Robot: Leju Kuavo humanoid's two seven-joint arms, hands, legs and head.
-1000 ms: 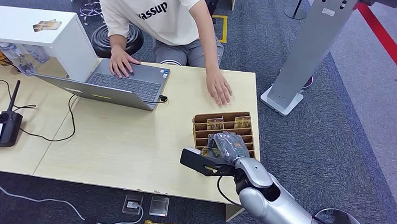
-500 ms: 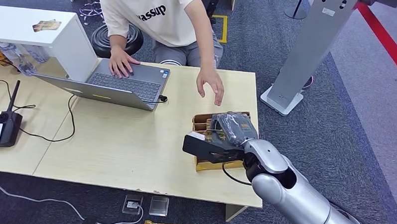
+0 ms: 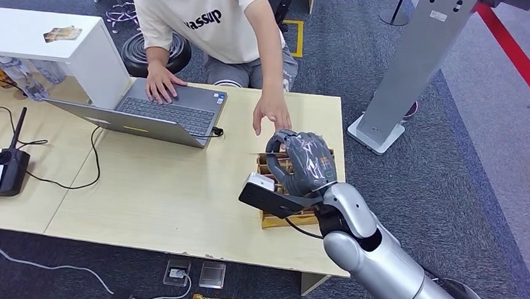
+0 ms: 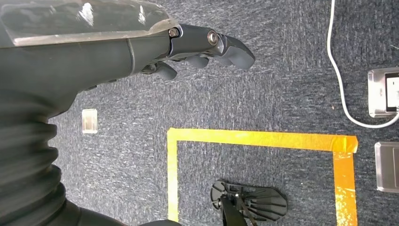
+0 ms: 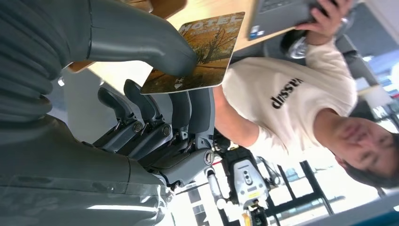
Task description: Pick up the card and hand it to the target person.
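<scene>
1. Fingers [image 5: 188, 110] of the right hand [image 3: 305, 163] are pinching the card [image 5: 202, 54] against the thick thumb, which is pressing on the printed face near one corner while the darker fingers are backing it from underneath.
2. Held this way, the card is sitting above the slotted cardboard box [image 3: 280, 220] at the desk [image 3: 161, 186] edge, lifted out and pointing toward the person's hand [image 3: 270, 113], which is reaching in close to it but not yet touching.
3. It is looking thin, flat and stiff, with a glossy autumn print and the word HOTEL; I judge it very light and rather slippery, so a firm pinch matters more than force, and too hard a squeeze could bend it.
4. Most of the card is projecting free beyond the thumb, and that free far edge is the sensible place for the person to take hold.
5. Left-hand fingers [image 4: 207, 44] are hanging loosely curled over the carpet, grasping nothing.
6. Farther out, the person's other hand is resting on a laptop [image 3: 164, 109], and a controller [image 3: 2, 170] with its cable is lying at the desk's far left.
</scene>
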